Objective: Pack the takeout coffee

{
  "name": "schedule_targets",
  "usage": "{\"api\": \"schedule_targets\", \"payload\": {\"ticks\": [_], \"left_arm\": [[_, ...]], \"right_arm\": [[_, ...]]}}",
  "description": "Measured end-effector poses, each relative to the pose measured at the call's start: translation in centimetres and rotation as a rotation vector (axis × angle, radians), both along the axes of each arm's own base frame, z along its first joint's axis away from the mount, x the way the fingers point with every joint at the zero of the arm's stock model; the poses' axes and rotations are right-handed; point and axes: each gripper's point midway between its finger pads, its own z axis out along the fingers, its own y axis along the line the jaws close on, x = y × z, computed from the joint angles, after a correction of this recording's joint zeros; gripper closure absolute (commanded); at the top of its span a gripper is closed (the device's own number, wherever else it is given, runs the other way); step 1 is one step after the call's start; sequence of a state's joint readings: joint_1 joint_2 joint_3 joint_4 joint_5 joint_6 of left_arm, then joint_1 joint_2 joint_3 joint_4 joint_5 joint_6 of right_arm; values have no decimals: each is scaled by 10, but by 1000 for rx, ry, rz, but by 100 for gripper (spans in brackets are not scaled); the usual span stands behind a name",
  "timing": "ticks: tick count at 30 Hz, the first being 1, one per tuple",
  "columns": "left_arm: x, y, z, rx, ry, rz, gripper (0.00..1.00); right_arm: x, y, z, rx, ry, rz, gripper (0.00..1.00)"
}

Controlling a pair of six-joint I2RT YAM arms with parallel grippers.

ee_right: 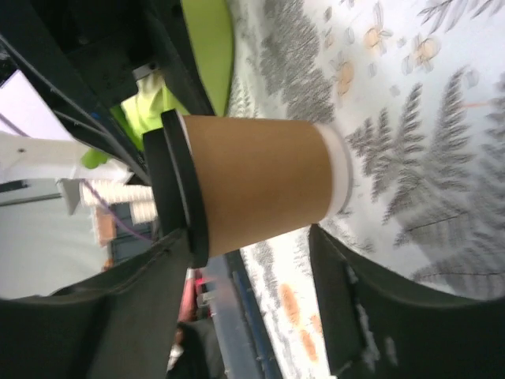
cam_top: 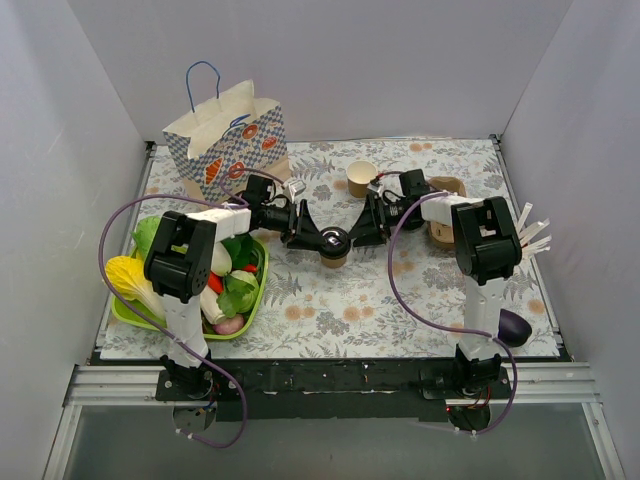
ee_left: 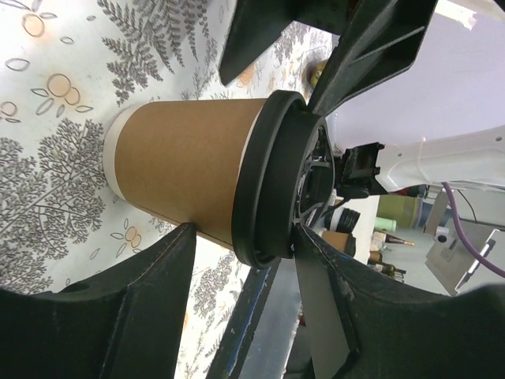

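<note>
Seeing the takeout coffee (cam_top: 334, 247) upright mid-surface (cam_top: 330, 310), black lid (cam_top: 334, 238) on, kraft wall showing below it. Both my arms meet on it: left claw (cam_top: 312, 237) in from the left, right claw (cam_top: 358, 232) in from the right, cup between the two.

Left wrist view: claw rolled on its side, jaws about half spread. One finger (ee_left: 142, 308) has its tip on the cup wall and the other finger (ee_left: 331, 316) has its tip against the lid rim. I cannot tell if that is a real clamp or only contact.

Right wrist view: jaws spread. One finger (ee_right: 118, 316) is at the lid rim and the other (ee_right: 355, 308) is low by the cup's base. From the left wrist I see these fingers beyond the cup, one reaching the lid's edge, one just clear of the wall. It reads as open, gripping nothing.

Quick rest:
- A paper bag (cam_top: 228, 140) with blue handles stands back left, well apart from the cup.
- A green tray (cam_top: 259, 283) of vegetables sits on the left, under my left arm.
- A second open-topped kraft cup (cam_top: 361, 178) is behind the coffee.
- A brown cardboard carrier (cam_top: 447, 187) is to the right of that cup, partly hidden by my right arm.
- White sticks (cam_top: 533, 232) poke out at far right.
</note>
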State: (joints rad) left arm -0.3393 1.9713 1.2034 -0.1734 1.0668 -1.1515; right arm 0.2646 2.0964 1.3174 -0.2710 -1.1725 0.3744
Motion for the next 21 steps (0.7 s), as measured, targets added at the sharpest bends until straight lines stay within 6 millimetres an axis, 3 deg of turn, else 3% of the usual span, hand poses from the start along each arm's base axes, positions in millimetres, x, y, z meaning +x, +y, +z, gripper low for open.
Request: {"api": "schedule_targets", "payload": {"ticks": [1, 6, 14, 21], "left_arm": [[1, 1, 0, 3, -3, 2, 49], [8, 1, 1, 15, -36, 2, 49], [12, -2, 2, 24, -76, 0, 44], [16, -5, 8, -3, -106, -2, 39]], "right_arm": [[5, -1, -4, -19, -35, -12, 18], [19, -3, -3, -51, -174, -30, 16], [38, 6, 54, -20, -533, 43, 18], [40, 12, 74, -22, -872, 230, 14]]}}
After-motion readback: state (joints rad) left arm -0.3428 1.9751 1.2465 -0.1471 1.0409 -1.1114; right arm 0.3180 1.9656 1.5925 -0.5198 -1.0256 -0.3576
